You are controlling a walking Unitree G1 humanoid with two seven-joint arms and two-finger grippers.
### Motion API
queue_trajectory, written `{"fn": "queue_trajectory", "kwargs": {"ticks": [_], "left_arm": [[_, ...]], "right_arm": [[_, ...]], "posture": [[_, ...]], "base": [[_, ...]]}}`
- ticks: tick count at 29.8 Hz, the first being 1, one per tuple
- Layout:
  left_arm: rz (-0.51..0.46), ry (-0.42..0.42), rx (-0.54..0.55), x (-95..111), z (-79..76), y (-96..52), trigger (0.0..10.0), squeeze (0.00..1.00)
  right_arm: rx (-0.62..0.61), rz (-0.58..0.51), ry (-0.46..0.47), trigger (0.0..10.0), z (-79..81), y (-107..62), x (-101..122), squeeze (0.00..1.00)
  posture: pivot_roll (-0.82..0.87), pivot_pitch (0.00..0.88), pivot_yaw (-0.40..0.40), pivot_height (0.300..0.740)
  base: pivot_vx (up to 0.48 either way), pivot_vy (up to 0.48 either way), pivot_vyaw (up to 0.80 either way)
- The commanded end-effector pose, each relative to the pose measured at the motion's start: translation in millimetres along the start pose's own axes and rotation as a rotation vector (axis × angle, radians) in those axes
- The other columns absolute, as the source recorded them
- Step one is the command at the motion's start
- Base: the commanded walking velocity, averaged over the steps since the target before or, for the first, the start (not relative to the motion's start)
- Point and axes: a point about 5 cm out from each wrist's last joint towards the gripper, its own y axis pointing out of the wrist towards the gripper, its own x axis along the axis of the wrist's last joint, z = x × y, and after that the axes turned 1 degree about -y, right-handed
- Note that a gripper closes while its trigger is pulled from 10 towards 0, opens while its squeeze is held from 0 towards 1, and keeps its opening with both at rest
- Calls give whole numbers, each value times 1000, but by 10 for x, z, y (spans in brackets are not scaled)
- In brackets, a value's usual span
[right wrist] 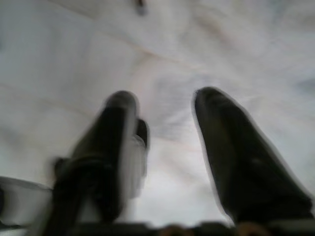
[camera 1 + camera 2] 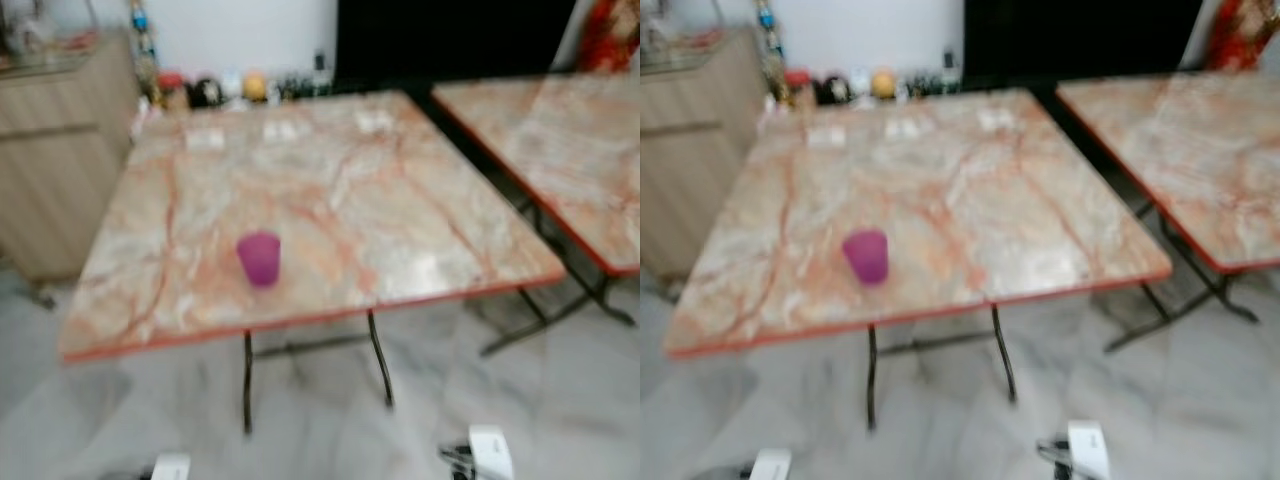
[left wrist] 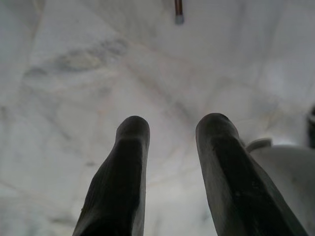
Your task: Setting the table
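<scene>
Blurred head views, described from left to right. A light wooden cabinet [image 2: 60, 150] stands at the far left, beside the marble-patterned surface [image 2: 330, 190], which has an orange-red edge and thin dark metal legs. A purple cup [image 2: 259, 258] stands upright on this surface, near its front edge and left of centre, with nothing touching it. Pale patches, too blurred to identify, lie along the far edge, and small, indistinct objects [image 2: 215, 88] are lined up above floor level by the white wall behind. To the right, a second surface [image 2: 570, 150] of the same pattern stands apart from the first across a narrow gap.

Both arms hang low over the pale veined floor [image 2: 560, 400], well apart from the cup and below the level of the surface that carries it. In the left wrist view the left hand [image 3: 172, 130] points down at the floor, its two black fingers [image 3: 219, 147] spread and empty. In the right wrist view the right hand [image 1: 160, 105], though blurred, likewise shows its fingers spread with bare floor between them.
</scene>
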Motion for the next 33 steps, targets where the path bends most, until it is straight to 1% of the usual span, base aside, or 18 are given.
{"fn": "queue_trajectory", "kwargs": {"ticks": [1,8,13,16,19,20,22,24,25,28,31,32,33], "left_arm": [[-41,19,-12,135,-38,31,10000,0],[-44,24,-14,141,-40,32,10000,0],[-45,30,-14,144,-39,32,10000,0],[-51,34,-10,151,-36,32,10000,0],[-77,38,3,171,-28,29,10000,0],[-269,24,22,604,-71,62,10000,0],[-448,27,23,1024,-120,42,10000,0],[-457,32,20,1030,-121,38,10000,0],[-500,45,16,1069,-118,16,10000,0],[-583,74,17,1123,-105,-39,10000,0],[-662,50,32,1134,-45,-117,10000,0],[-689,43,37,1117,-4,-158,10000,0],[-724,42,41,1062,66,-236,10000,0]], "right_arm": [[-28,-5,10,10000,-90,-7,4,0],[-27,-18,8,10000,-76,-5,16,0],[-38,-32,3,10000,-83,-6,30,0],[-52,-32,21,10000,-104,-8,27,0],[-51,-41,28,10000,-103,-9,31,0],[-54,-48,35,10000,-103,-10,32,0],[-57,-46,25,10000,-105,-11,27,0],[-60,-44,17,10000,-107,-11,24,0],[-62,-43,15,10000,-109,-12,19,0],[-66,-44,18,10000,-115,-15,9,0],[-77,-49,34,10000,-128,-18,6,0],[-78,-49,32,10000,-130,-18,6,0],[-77,-47,26,10000,-133,-18,3,0]], "posture": [[-82,0,57,740],[-76,0,57,740],[-74,0,57,740],[-74,0,58,740],[-70,0,56,740],[-64,0,55,740],[-54,0,54,740],[-54,0,54,740],[-54,0,57,740],[-58,0,59,740],[-51,0,57,740],[-46,0,56,740],[-33,0,55,740]], "base": [[0,0,-731],[0,0,-731],[0,0,0],[0,0,0],[0,0,0],[0,0,0],[0,0,0],[0,0,0],[0,0,0],[0,0,0],[0,0,0],[0,0,0],[0,0,0]]}}
